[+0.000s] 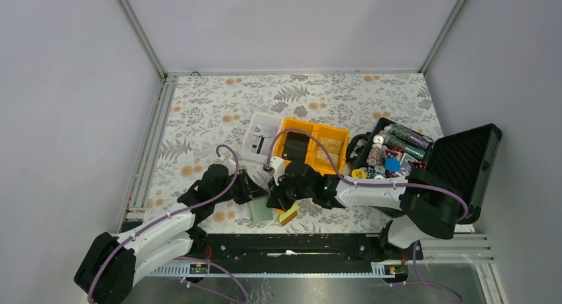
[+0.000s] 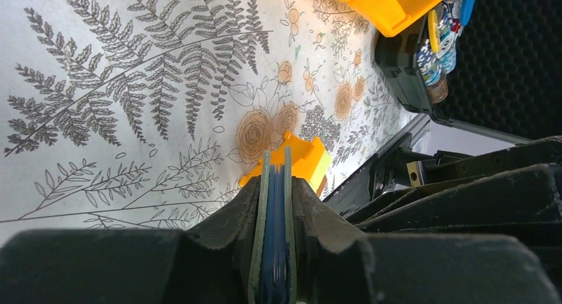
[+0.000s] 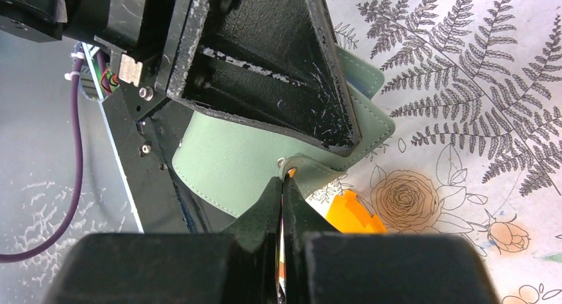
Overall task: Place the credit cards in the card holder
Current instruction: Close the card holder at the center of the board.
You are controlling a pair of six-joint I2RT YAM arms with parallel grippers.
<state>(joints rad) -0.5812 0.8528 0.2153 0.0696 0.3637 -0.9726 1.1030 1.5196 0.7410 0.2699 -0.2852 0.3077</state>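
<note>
Left jaws clamp the grey-green leather bifold card holder (image 3: pixel 225 158). Right jaws, pinched shut on the edge of the holder's flap, have the holder just at twelve o'clock, touching.

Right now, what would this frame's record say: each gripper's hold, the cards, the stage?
left gripper: shut on the card holder, seen edge-on between its fingers
right gripper: shut on the edge of the holder's flap
cards: black card and tan card in the orange bin
nearby: wedge block beside the holder
stage: no card held, both grippers on the holder
</note>
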